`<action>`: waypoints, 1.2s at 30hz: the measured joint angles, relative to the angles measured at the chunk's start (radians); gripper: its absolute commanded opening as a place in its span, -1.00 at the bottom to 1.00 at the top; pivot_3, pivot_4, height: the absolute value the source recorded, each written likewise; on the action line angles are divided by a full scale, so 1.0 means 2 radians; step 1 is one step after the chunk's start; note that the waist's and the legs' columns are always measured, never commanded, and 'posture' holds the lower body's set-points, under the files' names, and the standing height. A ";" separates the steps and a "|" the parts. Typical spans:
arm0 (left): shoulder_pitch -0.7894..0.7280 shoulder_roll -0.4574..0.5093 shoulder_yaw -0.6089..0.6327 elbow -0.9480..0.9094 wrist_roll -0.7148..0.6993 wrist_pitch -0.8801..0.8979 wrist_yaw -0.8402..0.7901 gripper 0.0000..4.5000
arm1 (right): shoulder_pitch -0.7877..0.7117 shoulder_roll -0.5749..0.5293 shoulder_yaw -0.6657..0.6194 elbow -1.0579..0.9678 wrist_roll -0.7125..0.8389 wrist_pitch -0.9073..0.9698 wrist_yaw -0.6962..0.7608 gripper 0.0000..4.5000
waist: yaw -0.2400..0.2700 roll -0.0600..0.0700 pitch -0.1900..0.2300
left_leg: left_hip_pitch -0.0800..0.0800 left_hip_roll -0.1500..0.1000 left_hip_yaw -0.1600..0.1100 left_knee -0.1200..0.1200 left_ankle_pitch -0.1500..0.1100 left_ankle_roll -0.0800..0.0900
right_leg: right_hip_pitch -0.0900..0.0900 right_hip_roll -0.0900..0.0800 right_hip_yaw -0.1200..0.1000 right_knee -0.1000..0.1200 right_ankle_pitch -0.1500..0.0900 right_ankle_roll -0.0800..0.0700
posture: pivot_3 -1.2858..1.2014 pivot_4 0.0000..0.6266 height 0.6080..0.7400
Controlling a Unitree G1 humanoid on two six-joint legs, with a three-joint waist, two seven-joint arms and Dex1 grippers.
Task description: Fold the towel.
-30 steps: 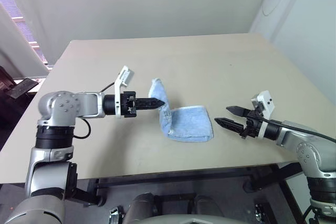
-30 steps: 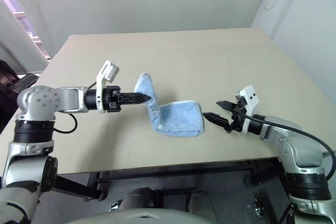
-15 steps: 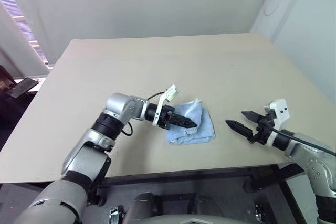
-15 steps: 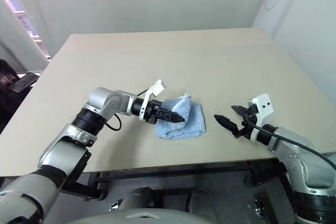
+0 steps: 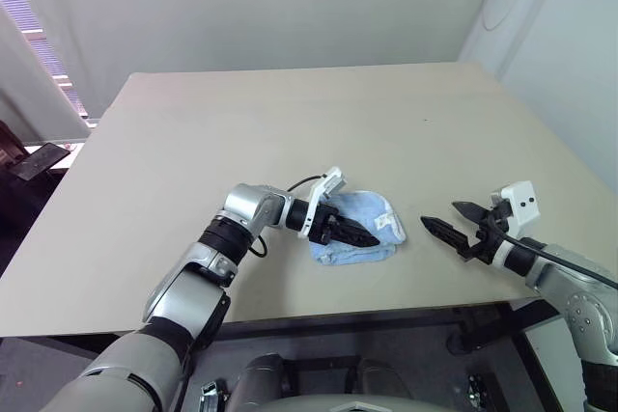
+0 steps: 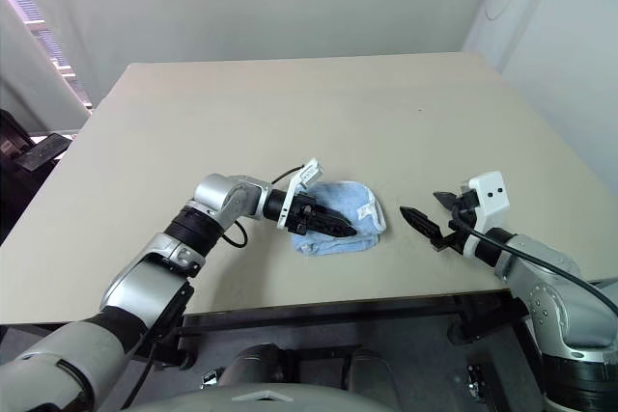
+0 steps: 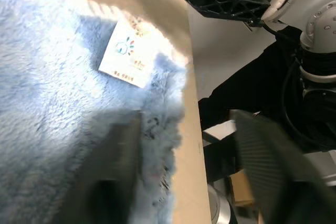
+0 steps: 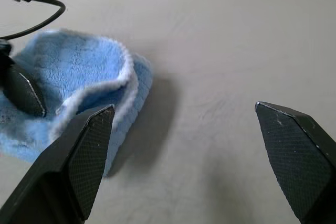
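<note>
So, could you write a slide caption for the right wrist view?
Open right gripper faces the folded light-blue towel on the beige table.

- Plain indoor test room, lab-like or office-like, exact kind unclear
- Bare beige table fills centre of frame
- Blank white walls across top, corner at upper right
- Window blinds at upper left edge
</note>
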 measured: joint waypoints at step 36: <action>0.141 -0.027 0.061 0.059 0.154 -0.425 0.144 -0.51 | -0.133 0.113 0.189 0.238 -0.079 -0.116 0.095 -1.00 | 0.012 0.002 -0.004 | 0.003 0.000 0.000 0.002 0.000 0.001 | 0.004 0.000 0.000 0.001 0.001 0.001 | 0.03 -1.00 0.76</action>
